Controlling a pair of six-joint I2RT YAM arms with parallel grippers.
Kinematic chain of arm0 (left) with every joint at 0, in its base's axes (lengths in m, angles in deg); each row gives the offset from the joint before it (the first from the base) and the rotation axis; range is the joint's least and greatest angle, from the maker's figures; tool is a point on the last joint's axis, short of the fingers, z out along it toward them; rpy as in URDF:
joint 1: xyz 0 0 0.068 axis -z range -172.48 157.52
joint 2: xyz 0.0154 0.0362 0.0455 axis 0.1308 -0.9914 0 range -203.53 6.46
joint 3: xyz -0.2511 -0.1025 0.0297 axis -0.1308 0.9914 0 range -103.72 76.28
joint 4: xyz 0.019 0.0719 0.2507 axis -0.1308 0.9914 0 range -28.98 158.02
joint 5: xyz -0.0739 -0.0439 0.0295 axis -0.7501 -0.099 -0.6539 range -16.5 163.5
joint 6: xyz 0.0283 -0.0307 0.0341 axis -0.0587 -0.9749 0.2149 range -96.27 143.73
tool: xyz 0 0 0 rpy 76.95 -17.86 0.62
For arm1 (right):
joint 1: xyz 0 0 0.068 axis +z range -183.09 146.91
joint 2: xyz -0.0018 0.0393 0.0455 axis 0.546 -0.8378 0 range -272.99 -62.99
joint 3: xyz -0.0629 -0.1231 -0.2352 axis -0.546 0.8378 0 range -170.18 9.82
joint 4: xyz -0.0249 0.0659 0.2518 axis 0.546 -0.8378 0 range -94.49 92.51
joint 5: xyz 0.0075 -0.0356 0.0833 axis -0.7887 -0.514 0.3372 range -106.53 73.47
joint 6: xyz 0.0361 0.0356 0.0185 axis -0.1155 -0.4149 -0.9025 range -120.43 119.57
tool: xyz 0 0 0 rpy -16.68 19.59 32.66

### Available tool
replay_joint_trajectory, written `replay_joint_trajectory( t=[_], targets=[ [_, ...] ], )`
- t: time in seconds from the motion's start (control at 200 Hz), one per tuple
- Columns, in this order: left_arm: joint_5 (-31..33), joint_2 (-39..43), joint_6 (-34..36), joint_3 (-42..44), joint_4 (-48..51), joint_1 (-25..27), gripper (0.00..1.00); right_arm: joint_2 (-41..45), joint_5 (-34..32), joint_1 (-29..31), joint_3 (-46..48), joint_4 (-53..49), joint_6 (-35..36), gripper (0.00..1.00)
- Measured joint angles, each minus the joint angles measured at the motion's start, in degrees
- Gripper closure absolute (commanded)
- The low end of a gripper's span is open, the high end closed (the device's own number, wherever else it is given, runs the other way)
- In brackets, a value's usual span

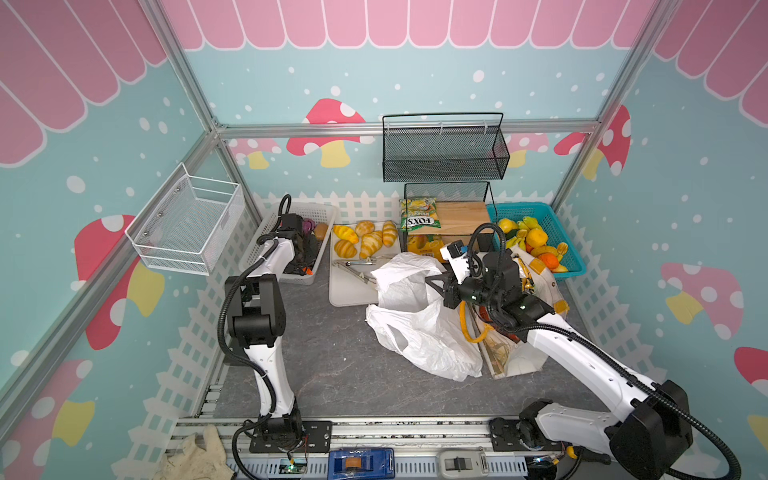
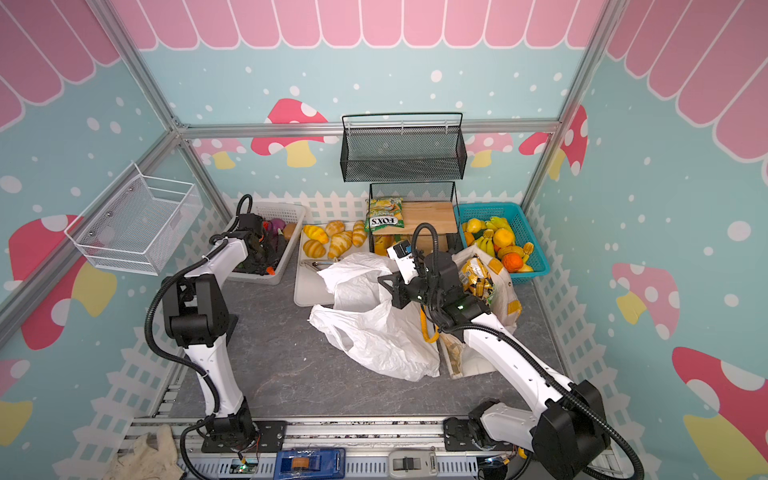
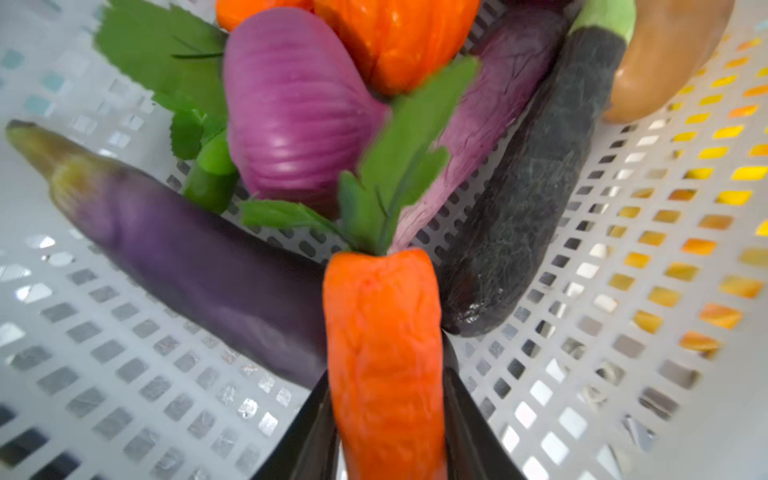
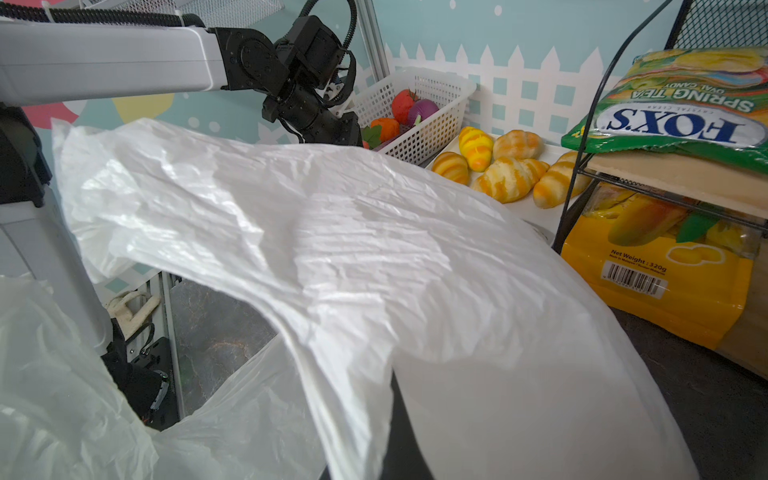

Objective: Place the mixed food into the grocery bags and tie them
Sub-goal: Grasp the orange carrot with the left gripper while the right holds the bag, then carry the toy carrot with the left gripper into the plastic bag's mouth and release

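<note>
Picking carrot from ten-o'clock basket, left gripper jaws clamped on it; right gripper jaws pinch white bag open. Next, likely: lift carrot into bag.

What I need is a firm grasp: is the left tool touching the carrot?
Touching. The left wrist view shows the carrot between the left tool fingers, both flush against its sides.

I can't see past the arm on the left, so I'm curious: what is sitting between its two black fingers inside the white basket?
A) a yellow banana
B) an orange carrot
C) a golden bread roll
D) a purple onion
B: in the left wrist view the black fingers of the left gripper lie against both sides of the orange carrot, above the floor of the white basket.
</note>
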Motion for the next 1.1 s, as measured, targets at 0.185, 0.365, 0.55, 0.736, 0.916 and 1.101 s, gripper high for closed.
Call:
replay_joint_trajectory(
  t=[0.185,0.365,0.55,0.736,0.916,1.101],
  targets=[
    [0.4,13.8,-1.4,8.6,-2.7,0.0,0.76,0.0,-0.3,0.0,0.0,0.0,0.0,0.98],
    [-1.0,33.4,-3.1,19.4,-7.8,2.1,0.8,0.0,-1.4,-0.8,0.0,-0.1,-0.2,0.98],
    [-8.3,53.4,-3.1,36.2,-9.3,11.6,0.8,0.0,0.0,-3.8,0.0,-0.2,-1.2,0.98],
    [-20.1,65.1,1.7,45.8,-6.4,23.9,0.79,-0.3,7.9,-8.5,-0.3,-0.3,-1.2,0.98],
    [-25.6,67.9,10.6,43.8,-0.3,34.8,0.77,-1.9,14.0,-10.2,-2.5,-3.2,0.5,0.98],
    [-28.3,63.9,20.0,38.1,8.1,40.3,0.78,-1.8,16.3,-10.2,-4.2,-5.9,1.6,0.97]
  ],
)
